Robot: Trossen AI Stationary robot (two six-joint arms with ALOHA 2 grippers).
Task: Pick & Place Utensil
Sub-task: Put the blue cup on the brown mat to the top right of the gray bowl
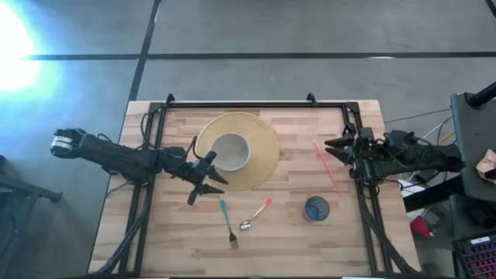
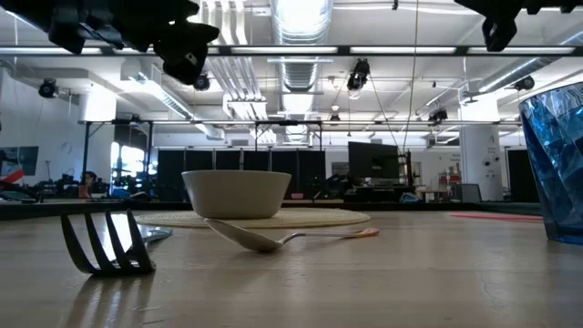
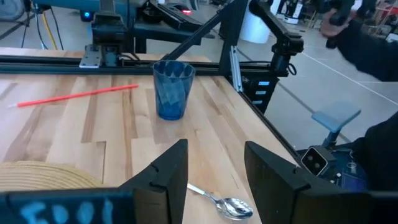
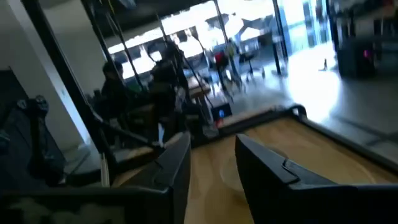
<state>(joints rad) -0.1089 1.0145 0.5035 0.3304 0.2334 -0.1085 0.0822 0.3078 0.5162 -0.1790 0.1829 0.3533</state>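
Observation:
A fork with a teal handle (image 1: 228, 224) and a spoon with an orange-pink handle (image 1: 256, 215) lie flat on the table near its near edge; the low view shows the fork's tines (image 2: 107, 243) and the spoon's bowl (image 2: 246, 236). A white bowl (image 1: 231, 150) stands on a round woven mat (image 1: 260, 147). My left gripper (image 1: 208, 186) is open, raised above the table by the mat's near-left edge, left of the fork; its wrist view shows the spoon's bowl (image 3: 233, 207) below its fingers. My right gripper (image 1: 333, 146) is open, raised at the table's right side.
A blue tumbler (image 1: 316, 208) stands right of the spoon, also seen in the left wrist view (image 3: 172, 89) and at the low view's right edge (image 2: 556, 164). A red straw (image 1: 326, 166) lies by the right gripper. Bare wood (image 1: 170, 232) shows left of the fork.

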